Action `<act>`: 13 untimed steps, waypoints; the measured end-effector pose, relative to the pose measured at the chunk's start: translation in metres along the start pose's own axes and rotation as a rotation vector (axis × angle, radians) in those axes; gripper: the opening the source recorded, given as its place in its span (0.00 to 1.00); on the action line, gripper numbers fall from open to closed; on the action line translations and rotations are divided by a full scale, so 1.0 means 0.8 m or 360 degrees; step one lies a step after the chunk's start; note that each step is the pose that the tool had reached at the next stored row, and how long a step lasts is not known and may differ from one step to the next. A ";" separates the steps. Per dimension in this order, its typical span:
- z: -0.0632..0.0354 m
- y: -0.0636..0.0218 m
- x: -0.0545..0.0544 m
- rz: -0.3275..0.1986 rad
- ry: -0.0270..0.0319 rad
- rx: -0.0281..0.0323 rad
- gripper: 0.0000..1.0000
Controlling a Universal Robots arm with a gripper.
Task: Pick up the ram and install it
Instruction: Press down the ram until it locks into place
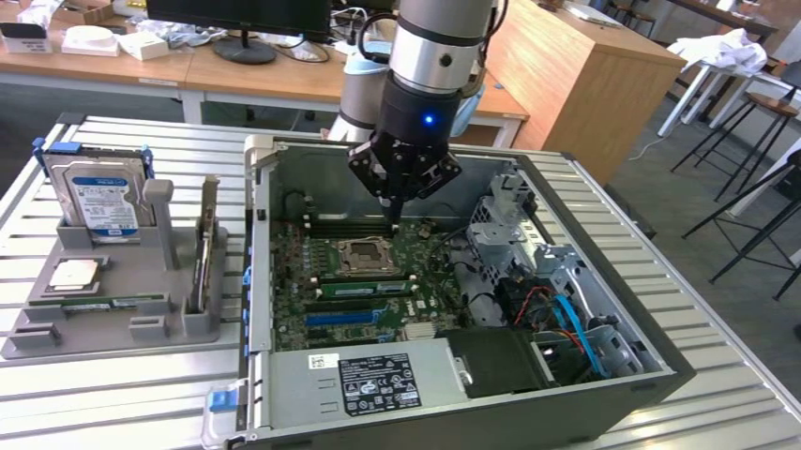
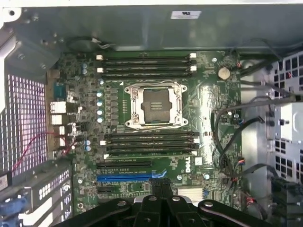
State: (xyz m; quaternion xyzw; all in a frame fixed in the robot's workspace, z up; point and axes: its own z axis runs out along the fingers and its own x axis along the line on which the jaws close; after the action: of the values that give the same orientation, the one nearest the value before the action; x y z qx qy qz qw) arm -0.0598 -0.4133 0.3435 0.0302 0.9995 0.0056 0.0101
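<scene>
The gripper (image 1: 396, 217) hangs inside the open computer case (image 1: 651, 370), its jaws pressed together with nothing between them, tips well above the motherboard (image 1: 328, 291). In the wrist view the closed gripper (image 2: 161, 182) sits over the blue slot (image 2: 128, 178). The ram (image 1: 203, 246) stands on edge in the grey parts holder (image 1: 94, 323) on the slatted surface (image 1: 100, 394), at the exterior view's left, beside a hard drive (image 1: 98, 195) and a processor chip (image 1: 73, 275).
</scene>
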 end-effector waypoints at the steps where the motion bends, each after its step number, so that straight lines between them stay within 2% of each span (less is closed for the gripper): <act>1: 0.000 0.000 0.000 0.0005 -0.00001 0.00001 0.10; 13: -0.002 0.000 0.000 0.0007 -0.00003 0.00000 0.10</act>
State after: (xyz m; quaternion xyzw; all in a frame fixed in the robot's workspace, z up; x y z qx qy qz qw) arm -0.0599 -0.4132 0.3451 0.0324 0.9994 0.0056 0.0101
